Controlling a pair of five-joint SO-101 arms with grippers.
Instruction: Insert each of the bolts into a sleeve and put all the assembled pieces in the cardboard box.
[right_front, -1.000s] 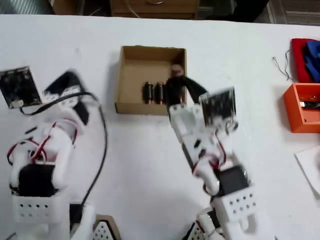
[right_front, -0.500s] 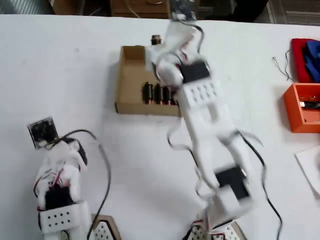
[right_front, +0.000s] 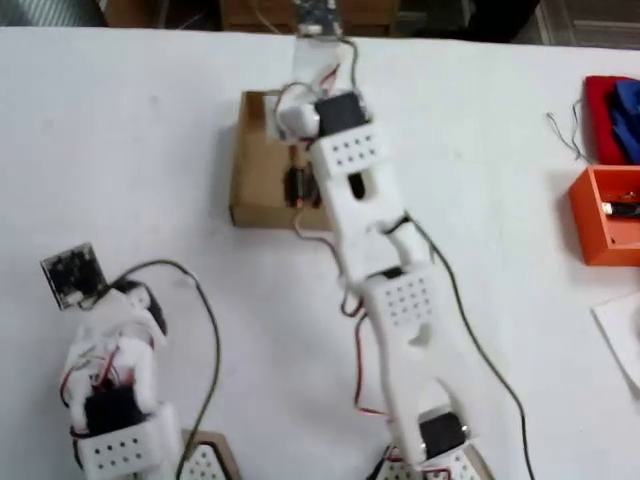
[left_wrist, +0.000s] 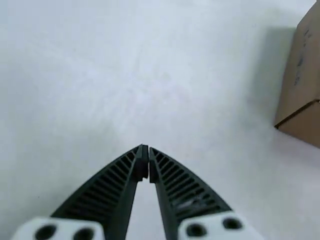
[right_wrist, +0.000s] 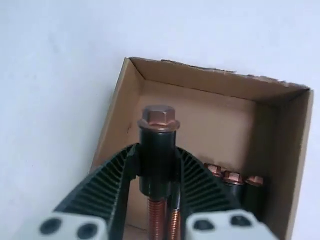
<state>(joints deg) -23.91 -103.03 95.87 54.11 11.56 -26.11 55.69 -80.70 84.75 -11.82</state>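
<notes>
My right gripper (right_wrist: 157, 159) is shut on a black sleeve with a copper bolt (right_wrist: 158, 131) through it, held upright above the open cardboard box (right_wrist: 215, 82). Three assembled pieces (right_wrist: 233, 181) lie side by side along one wall inside the box. From above, the right arm (right_front: 345, 160) stretches across the cardboard box (right_front: 258, 170), hiding much of it; a dark assembled piece (right_front: 296, 186) shows beside the arm. My left gripper (left_wrist: 144, 151) is shut on nothing, over bare white table, with a corner of the box (left_wrist: 300, 95) off to one side. The left arm (right_front: 110, 345) sits folded at the near left.
An orange box (right_front: 603, 215) and a red and blue object (right_front: 612, 115) stand at the right edge of the table. A thin wire (right_front: 565, 135) lies near them, and a sheet of paper (right_front: 622, 335) lies closer in. The left arm's cable (right_front: 205, 330) trails across the table.
The right arm has stretched out far over the box, carrying the sleeved bolt. The left arm has pulled back toward the near left of the table.
</notes>
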